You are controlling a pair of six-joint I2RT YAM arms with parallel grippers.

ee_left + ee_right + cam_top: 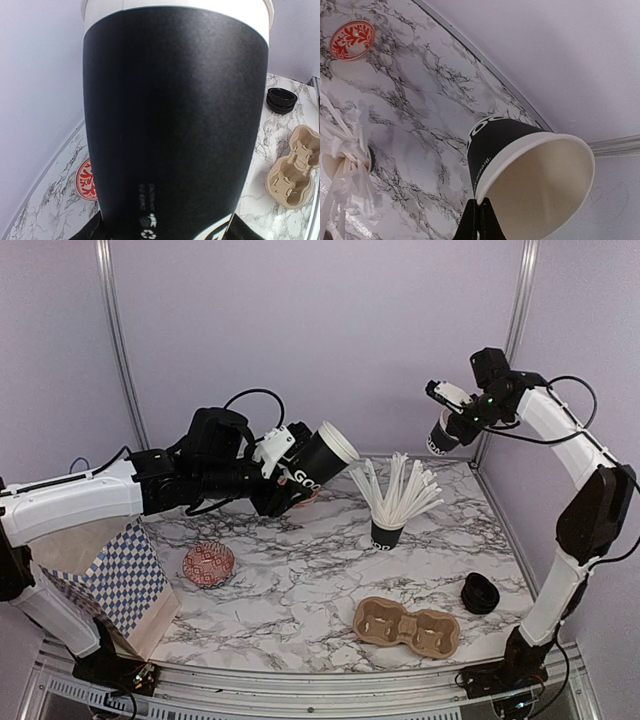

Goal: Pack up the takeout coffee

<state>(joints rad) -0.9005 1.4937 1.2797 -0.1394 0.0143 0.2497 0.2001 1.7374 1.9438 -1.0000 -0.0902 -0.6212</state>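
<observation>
I have the takeout coffee in both pincers, and both cups are off the table. My left pincer (288, 480) is clamped round the body of the first cup (322, 452). That cup lies tilted, its white-rimmed mouth aimed up and to the right, above the back left of the marble table (300, 580). In my left wrist view its black wall (175, 125) fills nearly everything. My right pincer (480, 220) is pinched tight on the rim of the second cup (520, 165), one finger inside and one outside. I hold this cup high by the back right corner post, and its bare white inside faces my wrist camera.

Below and between the two cups stands the stick cup (387, 532), a black cup crammed with long white sticks (398, 490). They fan upward, and the leftmost tips come near the first cup's mouth. Toward the front lies the brown carrier tray (407, 627), both hollows facing up and showing bare pulp. A stack of black lids (481, 593) sits just to its right, apart from it. At the left lies a red-patterned round piece (208, 565). Beside it, at the table's left edge, stands a blue-checked paper bag (135, 580), and I cannot tell what it holds.
</observation>
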